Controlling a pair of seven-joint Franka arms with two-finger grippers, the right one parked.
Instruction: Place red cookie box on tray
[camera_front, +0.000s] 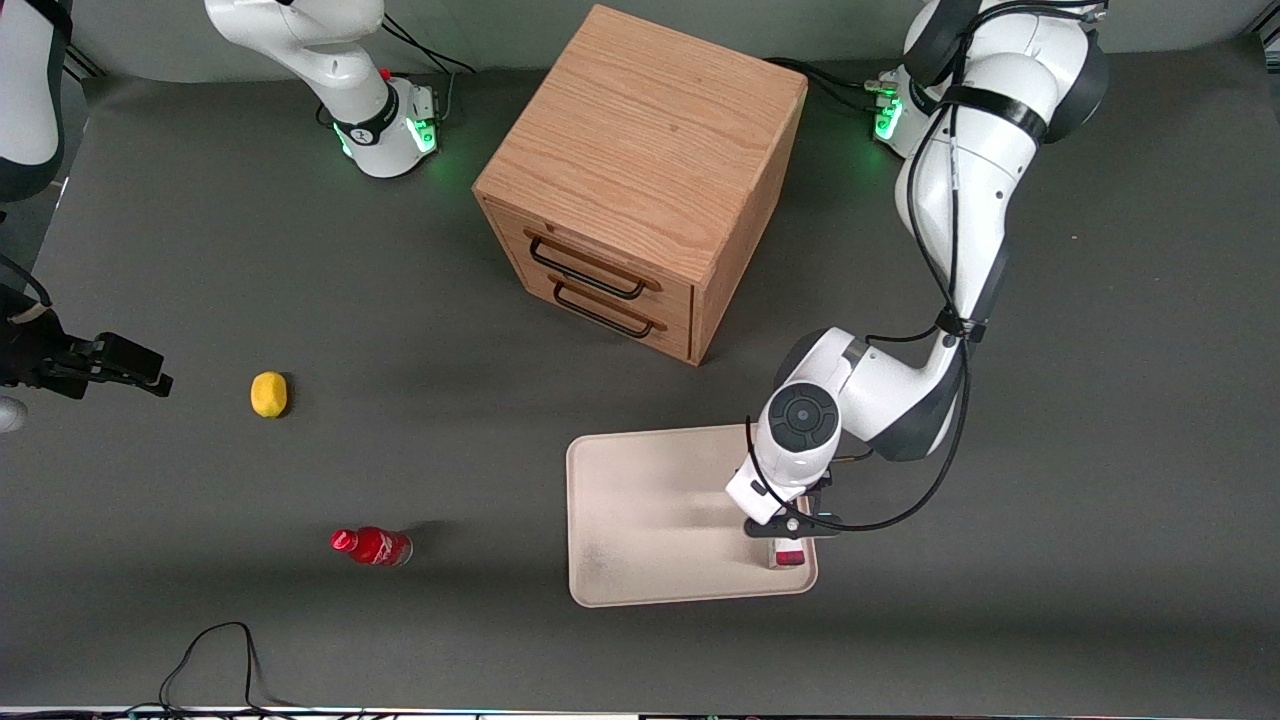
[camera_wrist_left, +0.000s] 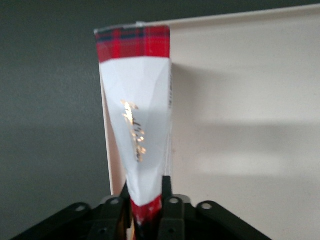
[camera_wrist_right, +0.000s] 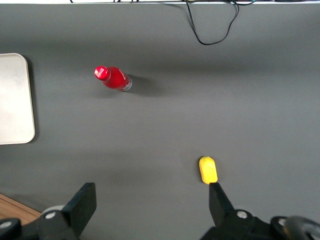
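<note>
- One landmark served for every place: the tray (camera_front: 640, 520), cream-white with a low rim, lying nearer the front camera than the wooden cabinet (camera_front: 640, 180).
- Well off from the tray, toward the parked arm's end of the table, lay a yellow lemon-like object (camera_front: 268, 394); nearer the tray stood a small red bottle (camera_front: 372, 546).
- Over the tray's corner nearest the camera, toward the working arm's end, hung the gripper (camera_front: 788, 545), clenched on the red cookie box (camera_wrist_left: 137, 115).
- The box reached out sideways from the fingers (camera_wrist_left: 167, 200), its long axis nearer level than upright; its tartan far end sat at the tray's rim, and whether it touched the surface could not be told.
- Judged from this, the release depended on the box's far end being inside the rim, with the tray's open middle free for it to tip onto.
</note>
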